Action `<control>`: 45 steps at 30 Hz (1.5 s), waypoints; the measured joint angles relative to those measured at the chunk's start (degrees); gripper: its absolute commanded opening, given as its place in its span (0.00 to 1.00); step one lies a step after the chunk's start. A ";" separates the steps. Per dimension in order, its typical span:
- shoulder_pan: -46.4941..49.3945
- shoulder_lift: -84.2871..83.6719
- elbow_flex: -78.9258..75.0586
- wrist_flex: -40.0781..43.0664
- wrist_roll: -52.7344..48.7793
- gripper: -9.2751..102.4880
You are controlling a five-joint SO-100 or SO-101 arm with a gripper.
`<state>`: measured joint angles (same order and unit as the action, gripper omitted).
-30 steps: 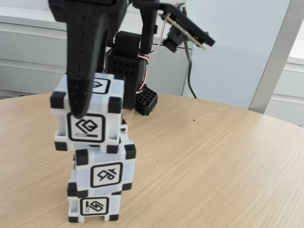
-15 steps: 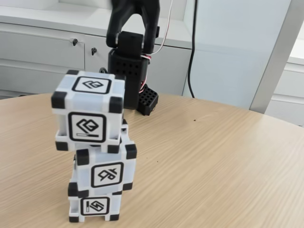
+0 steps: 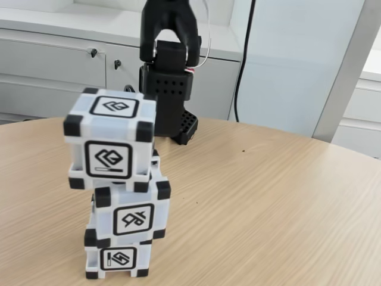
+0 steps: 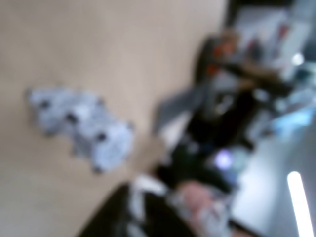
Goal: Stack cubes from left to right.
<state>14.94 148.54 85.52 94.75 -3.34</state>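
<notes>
Three white cubes with black corners stand stacked at the front left of the table in the fixed view: the top cube point(image 3: 110, 140), shifted a little left, the middle cube point(image 3: 131, 218) and the bottom cube point(image 3: 117, 259). Nothing touches the stack. The black arm point(image 3: 169, 71) stands folded upright behind it and leaves the frame at the top. In the blurred wrist view the stack is a pale patch point(image 4: 81, 128) on the wood. A dark shape at the bottom edge looks like part of my gripper point(image 4: 133, 217), too blurred to judge its jaws.
The round wooden table point(image 3: 268, 202) stretches to the right of the stack. The arm's base point(image 3: 178, 122) sits at the far edge. Grey cabinets point(image 3: 53, 65) and a white panel point(image 3: 297, 59) stand behind, with a black cable point(image 3: 241, 71) hanging down.
A second ago the gripper was down over the top cube. It has let go and lifted up and back out of the fixed view. The stack has stayed in place.
</notes>
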 measured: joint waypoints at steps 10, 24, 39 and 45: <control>-6.94 31.38 27.95 -13.80 0.44 0.08; -6.94 35.95 68.55 -30.85 -1.58 0.08; -4.83 35.95 73.65 -24.87 -1.85 0.08; 0.18 35.95 73.65 -24.87 5.27 0.08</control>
<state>15.12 184.48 159.17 69.87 1.93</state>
